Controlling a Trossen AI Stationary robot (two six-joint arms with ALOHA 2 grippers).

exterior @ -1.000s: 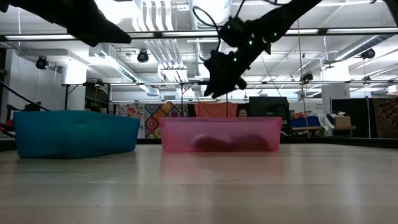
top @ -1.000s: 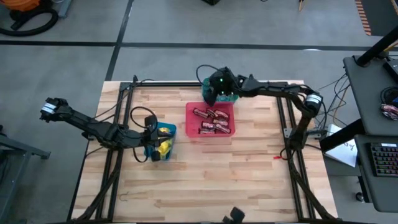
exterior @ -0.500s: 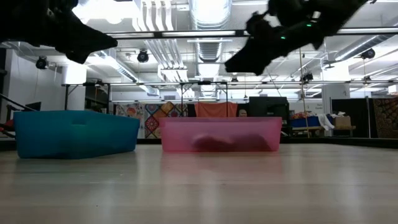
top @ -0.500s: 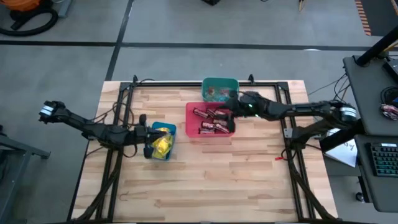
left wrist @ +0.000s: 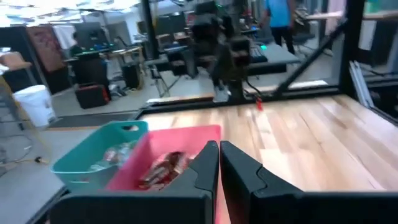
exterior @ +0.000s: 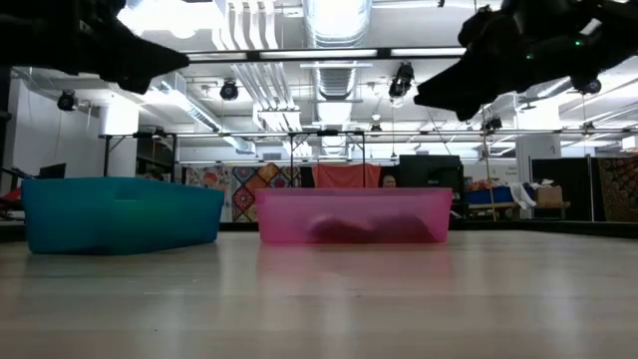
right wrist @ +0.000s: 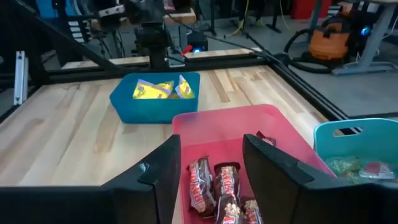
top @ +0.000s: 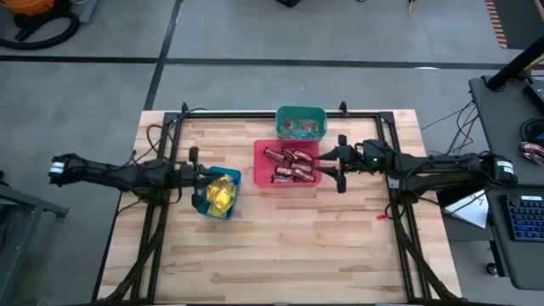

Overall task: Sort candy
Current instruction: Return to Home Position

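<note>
Yellow square packets (top: pixel 219 195) fill the blue bin (top: pixel 234 178), seen too in the right wrist view (right wrist: pixel 158 90). Dark brown-red bars (top: pixel 289 166) lie in the red bin (top: pixel 259 174). Small green, blue and red pieces (top: pixel 302 127) lie in the teal bin (top: pixel 299 111). My left gripper (top: pixel 198 176) hangs over the left part of the blue bin, shut and empty (left wrist: pixel 219 163). My right gripper (top: pixel 330 165) hangs at the red bin's right edge, open and empty (right wrist: pixel 211 163), with the bars (right wrist: pixel 217 186) showing below between its fingers.
The three bins sit in the far half of the wooden table (top: pixel 289 246); the near half shows bare wood. A black frame rail (top: pixel 255 113) runs along the far edge and down both sides. In the low view both arms hang well above the bins (exterior: pixel 354 214).
My right gripper has drawn back from above the teal bin toward the table's right and near side, and now hangs by the red bin's right edge. My left arm has pulled back toward the table's left, its fingertips still over the blue bin. The bins have kept still.
</note>
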